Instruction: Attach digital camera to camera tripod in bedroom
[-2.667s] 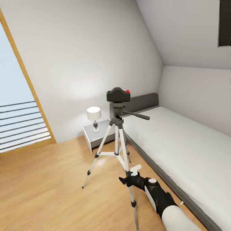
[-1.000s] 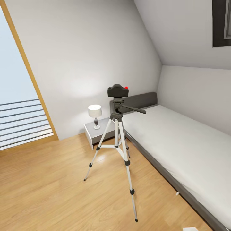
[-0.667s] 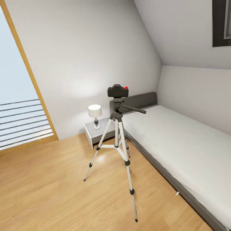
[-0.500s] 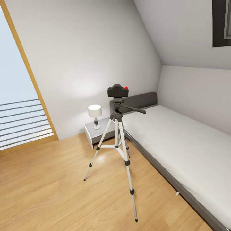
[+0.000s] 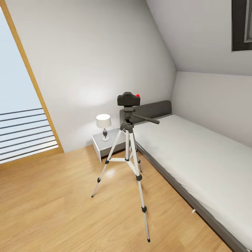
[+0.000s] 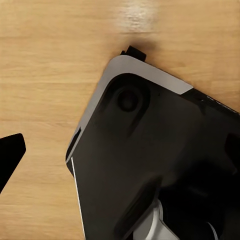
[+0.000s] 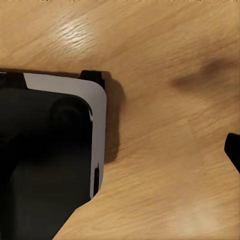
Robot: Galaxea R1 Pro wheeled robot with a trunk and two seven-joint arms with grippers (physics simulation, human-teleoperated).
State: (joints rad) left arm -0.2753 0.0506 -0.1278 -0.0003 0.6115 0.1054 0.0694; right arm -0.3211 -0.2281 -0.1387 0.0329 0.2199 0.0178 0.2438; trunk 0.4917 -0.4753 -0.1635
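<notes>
The digital camera (image 5: 128, 99), a black body with a red button (image 5: 138, 95), sits on the head of the camera tripod (image 5: 127, 154) in the middle of the bedroom floor. The tripod stands upright on three silver-white legs, and its pan handle (image 5: 148, 119) points right, toward the bed. In the left wrist view, one black fingertip (image 6: 10, 156) shows at the picture's edge over the wood floor, with nothing held. In the right wrist view, another black fingertip (image 7: 234, 149) shows at the edge, also holding nothing. Both grippers hang low beside my base, far from the tripod.
A grey-framed white bed (image 5: 196, 161) runs along the right wall, close to the tripod's right leg. A nightstand (image 5: 108, 144) with a lamp (image 5: 103, 123) stands behind the tripod. The tall window (image 5: 21, 115) is at left. My dark base (image 6: 150, 170) sits below both wrists.
My right arm, earlier raised near the tripod's front leg, has dropped out of the head view, and the camera pulled back slightly. Over the last second nothing has moved.
</notes>
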